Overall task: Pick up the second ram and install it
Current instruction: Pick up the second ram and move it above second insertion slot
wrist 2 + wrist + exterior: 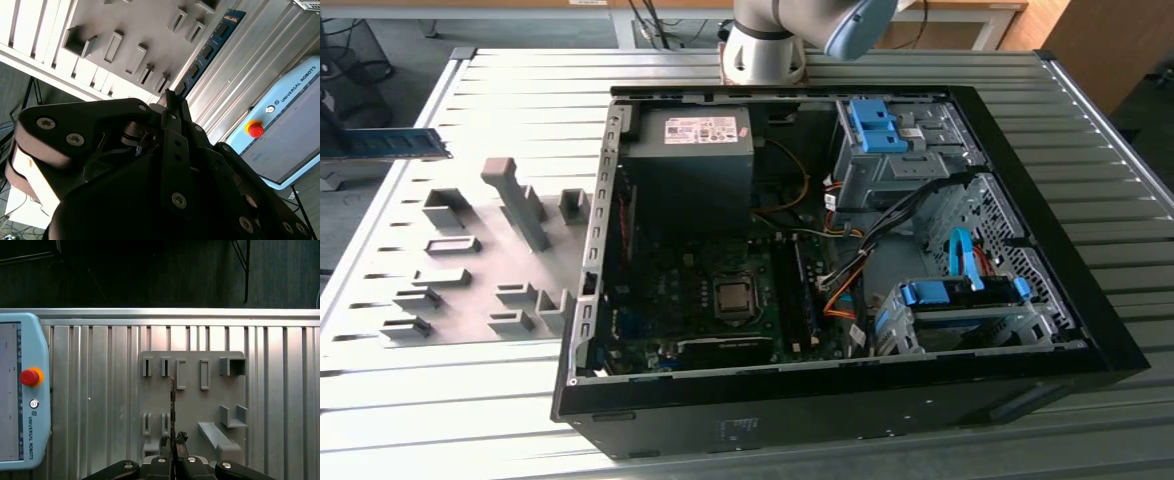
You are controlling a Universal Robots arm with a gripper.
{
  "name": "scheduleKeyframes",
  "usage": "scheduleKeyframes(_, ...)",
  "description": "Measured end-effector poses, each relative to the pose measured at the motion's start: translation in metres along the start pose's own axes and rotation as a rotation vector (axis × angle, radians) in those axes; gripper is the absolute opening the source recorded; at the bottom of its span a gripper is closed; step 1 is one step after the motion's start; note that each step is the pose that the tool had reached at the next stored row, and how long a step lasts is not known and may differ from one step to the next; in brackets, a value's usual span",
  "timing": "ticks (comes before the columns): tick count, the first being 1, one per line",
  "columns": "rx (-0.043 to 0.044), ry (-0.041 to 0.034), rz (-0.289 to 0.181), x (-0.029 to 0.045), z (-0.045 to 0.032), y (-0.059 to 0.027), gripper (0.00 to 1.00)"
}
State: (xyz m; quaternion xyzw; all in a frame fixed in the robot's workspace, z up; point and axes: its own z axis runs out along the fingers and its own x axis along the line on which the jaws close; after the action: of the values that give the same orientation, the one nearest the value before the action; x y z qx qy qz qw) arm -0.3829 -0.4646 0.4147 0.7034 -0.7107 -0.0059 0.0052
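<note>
Right now the gripper (173, 439) is shut tight on the second ram (209, 47). Its two fingers pinch one end of the stick, and the rest sticks straight out. The ram is long, thin and flat. It is blue-green with small dark chips in a row along it. In the first wrist view it shows edge-on, like a thin dark line. In the exterior view it hangs at the exterior view's left edge, up off the table (520, 100). It is out past the grey plate (487, 255) and well apart from the computer case (854, 400). I cannot tell if the free end touches anything. The table is ribbed metal, and past its edge the floor is dark. There is a wide bare strip of table between the plate and the teach pendant (42, 350), so there is room to move there. Inside the case it is tighter: the long black slots (797, 290) sit just beside a bunch of wires (843, 290). I count one ram, one plate, one case, one pendant and one red button (29, 376). On the plate I count about ten small grey blocks (447, 205); one is a tall post.
</note>
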Motion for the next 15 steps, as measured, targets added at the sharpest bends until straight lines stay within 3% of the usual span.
scheduleKeyframes(15,0.0001,0.0010,0.000,-0.0001,0.0000,-0.0108,0.14)
